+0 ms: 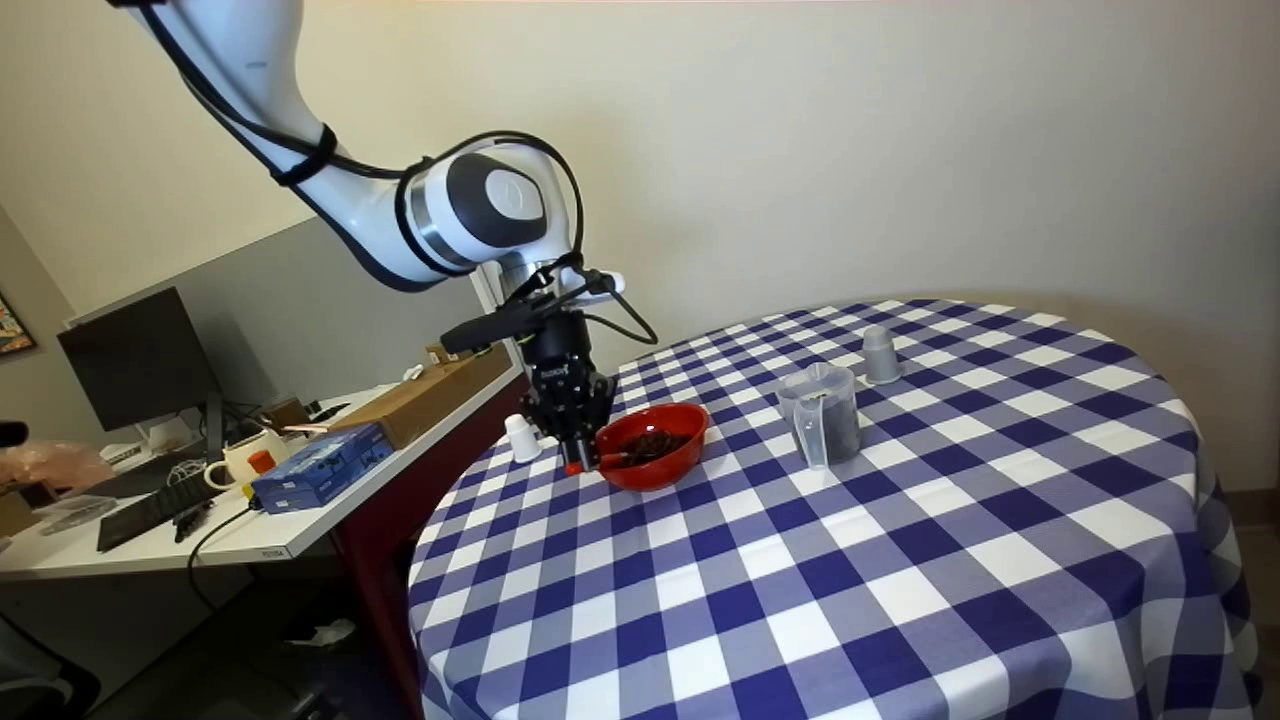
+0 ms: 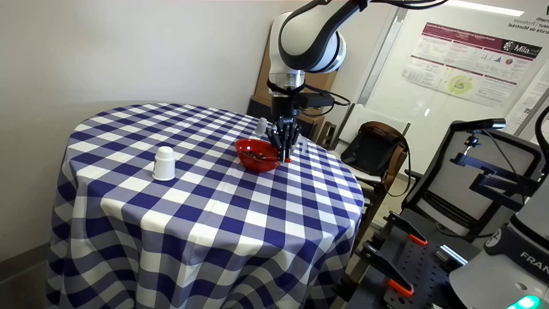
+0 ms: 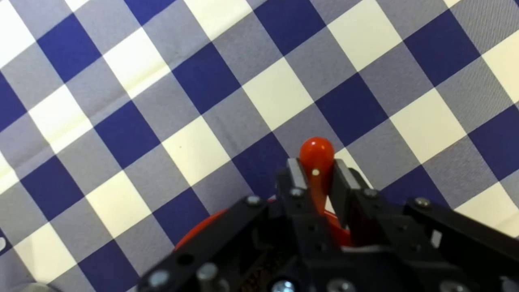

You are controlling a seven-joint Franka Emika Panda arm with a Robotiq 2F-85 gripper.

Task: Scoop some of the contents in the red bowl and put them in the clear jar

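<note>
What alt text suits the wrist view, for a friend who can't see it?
A robot's black gripper, at the bottom, clasps a round-ended red utensil handle. A red bowl shows only in part behind it; a blue-and-white checked tablecloth fills most of the view.

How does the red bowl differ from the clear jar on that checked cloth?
The red bowl is solid, glossy red, while the clear jar is see-through.
The bowl looks lower and wider; the jar looks taller and narrower.
The bowl holds dark bits and has the tool gripping a red handle right by it; the jar stands apart from the tool.
Both stand on the checked cloth.
</note>
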